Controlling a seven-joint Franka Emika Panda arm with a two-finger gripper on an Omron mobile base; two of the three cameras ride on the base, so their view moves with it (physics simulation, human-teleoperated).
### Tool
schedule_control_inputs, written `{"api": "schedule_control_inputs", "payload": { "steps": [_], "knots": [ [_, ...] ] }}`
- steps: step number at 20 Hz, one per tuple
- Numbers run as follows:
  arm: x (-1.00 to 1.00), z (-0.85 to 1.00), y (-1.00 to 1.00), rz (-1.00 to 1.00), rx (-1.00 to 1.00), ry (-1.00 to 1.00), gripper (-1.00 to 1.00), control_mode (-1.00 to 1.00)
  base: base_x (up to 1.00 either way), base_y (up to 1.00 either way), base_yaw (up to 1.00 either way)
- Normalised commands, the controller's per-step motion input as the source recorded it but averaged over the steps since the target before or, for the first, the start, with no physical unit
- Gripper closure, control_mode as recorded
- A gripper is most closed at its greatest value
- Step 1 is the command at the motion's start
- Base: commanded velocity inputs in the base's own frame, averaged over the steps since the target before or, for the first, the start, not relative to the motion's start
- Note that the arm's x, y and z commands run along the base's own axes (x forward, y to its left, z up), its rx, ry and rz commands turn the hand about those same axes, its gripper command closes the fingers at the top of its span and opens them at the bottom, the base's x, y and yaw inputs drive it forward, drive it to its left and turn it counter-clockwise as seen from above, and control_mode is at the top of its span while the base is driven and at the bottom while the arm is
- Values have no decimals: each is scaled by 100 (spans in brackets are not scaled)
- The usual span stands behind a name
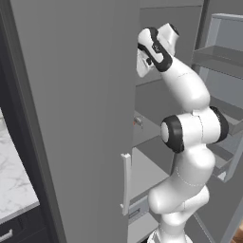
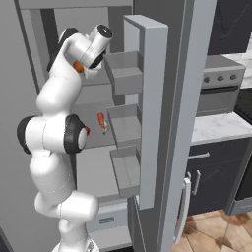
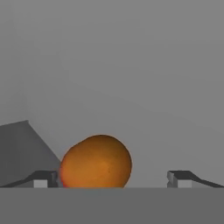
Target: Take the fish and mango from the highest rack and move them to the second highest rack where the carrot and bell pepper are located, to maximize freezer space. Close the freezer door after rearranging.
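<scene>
With its jaws spread wide, the gripper [image 3: 113,179] frames the mango [image 3: 96,162] on the highest rack off-centre, nearer one fingertip, so closing now would likely nudge it sideways instead of clamping it

Orange mango [image 3: 96,161] (rounded) between fingers [image 3: 40,178]

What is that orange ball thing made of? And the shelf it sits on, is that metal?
The orange thing is the mango: smooth, matte skin, orange shading to red at one edge, so it looks like fruit. The highest rack is plain flat grey without shine; it could be plastic or painted metal, the look doesn't settle it.
</scene>
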Motion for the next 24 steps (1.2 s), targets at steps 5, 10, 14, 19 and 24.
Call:
{"api": "schedule_control_inputs", "payload": {
  "steps": [5,10,14,19,24],
  "knots": [
    [18,-13,27,0,-5,4,-100,-100,0,0,0],
    [1,-21,26,0,-9,4,-100,-100,0,0,0],
    [8,-21,27,0,-8,5,-100,-100,0,0,0],
    [10,-29,25,0,-11,7,100,-100,0,0,0],
    [15,-24,16,0,-2,0,100,-100,0,0,0]
  ]
}}
